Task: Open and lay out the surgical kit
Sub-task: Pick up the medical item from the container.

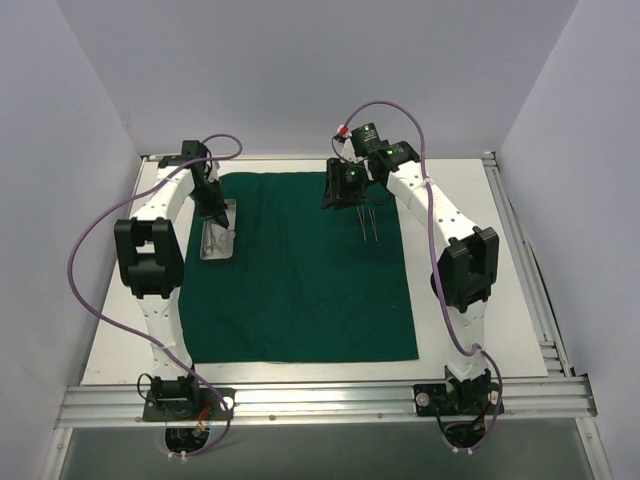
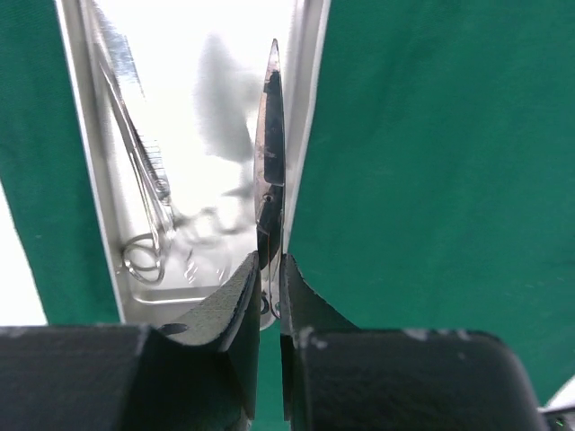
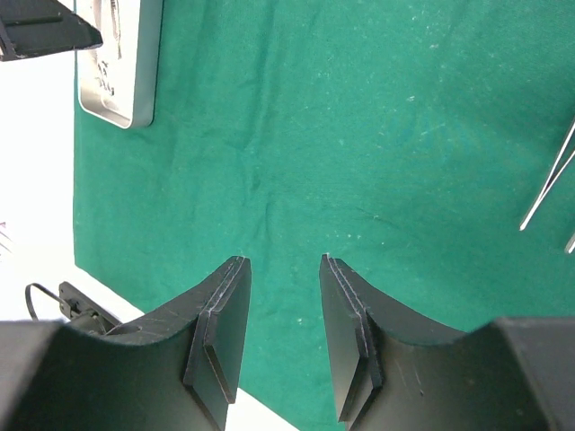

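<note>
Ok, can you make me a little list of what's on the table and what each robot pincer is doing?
Cloth: dark green cloth, spread flat
Tray: steel tray, on the cloth near its left edge
Left pincer: shut on a pointed steel instrument over the tray
In tray: ring-handled instrument
Right pincer: open, empty, above the cloth
Laid out: thin instruments on the cloth

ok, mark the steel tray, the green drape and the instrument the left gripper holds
steel tray [image 1: 217, 256]: top view, near rim.
green drape [image 1: 300, 300]: top view, bare middle.
held instrument [image 2: 269, 153]: left wrist view, blade.
</note>
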Motion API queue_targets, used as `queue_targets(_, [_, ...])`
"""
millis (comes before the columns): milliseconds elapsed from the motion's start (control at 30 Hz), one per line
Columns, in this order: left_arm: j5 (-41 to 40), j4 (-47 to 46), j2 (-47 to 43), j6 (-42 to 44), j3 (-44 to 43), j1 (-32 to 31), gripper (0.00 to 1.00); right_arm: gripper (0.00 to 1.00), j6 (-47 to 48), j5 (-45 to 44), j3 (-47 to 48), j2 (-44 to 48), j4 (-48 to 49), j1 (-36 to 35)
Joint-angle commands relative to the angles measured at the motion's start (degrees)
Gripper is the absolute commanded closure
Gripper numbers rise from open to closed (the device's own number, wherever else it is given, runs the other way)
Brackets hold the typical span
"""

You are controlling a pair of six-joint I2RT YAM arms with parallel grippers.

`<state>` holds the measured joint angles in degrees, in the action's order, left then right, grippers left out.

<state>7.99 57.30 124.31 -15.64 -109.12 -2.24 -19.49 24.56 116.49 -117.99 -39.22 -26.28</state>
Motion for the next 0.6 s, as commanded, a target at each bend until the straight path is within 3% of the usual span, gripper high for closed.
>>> queue_targets(0, [4.58, -2.28, -5.04, -1.76, -0.39, 0.75, 0.98, 0.62, 0.50, 1.55, -0.03, 1.63, -0.24, 0.00])
queue_targets(233, [4.58, -2.80, -8.46, -3.00, 3.20, 1.36, 0.98, 0.62, 0.06, 2.07, -1.26, 2.15, 0.55, -0.35])
queue_targets(367, [11.94, -7.80, -11.88, -1.77, 7.59, 1.27, 0.98, 0.62, 0.15, 3.83, -1.35, 2.42, 1.51, -0.61])
queue_targets(567, [30.49, -20.19, -17.69, -3.69, 16.73, 1.19, 0.98, 0.59, 1.90, 18.14, -2.32, 3.03, 8.19, -1.84])
